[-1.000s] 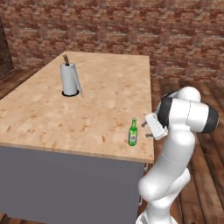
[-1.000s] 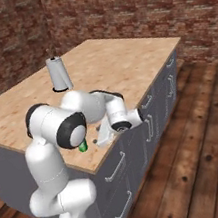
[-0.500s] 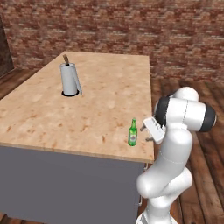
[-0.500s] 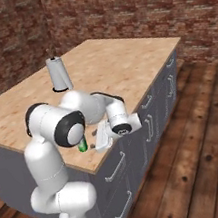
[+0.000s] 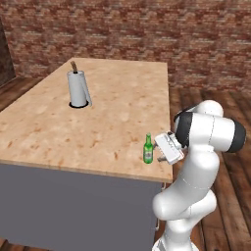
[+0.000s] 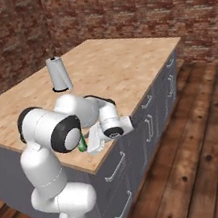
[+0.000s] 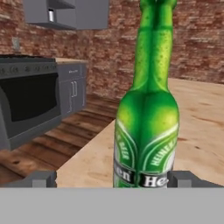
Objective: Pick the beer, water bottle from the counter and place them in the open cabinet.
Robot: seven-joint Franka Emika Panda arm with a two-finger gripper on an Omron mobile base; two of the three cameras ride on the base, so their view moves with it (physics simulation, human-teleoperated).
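— Claw [image 7: 112, 180]?
— Spread wide, empty, not yet straddling the beer [image 7: 146, 127]; edged closer this past second, but not yet clear to clench.
— Beer's spot?
— Upright at the counter [image 5: 98, 127] near corner, touching one finger.
— Further off?
— Paper-towel roll [image 5: 77, 88]; open cabinet [image 7: 65, 12] cut off up top, small grey item inside unclear.

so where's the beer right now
The beer stands upright near the counter's front right corner in the left base view, just left of the open hand, far from the paper-towel roll.
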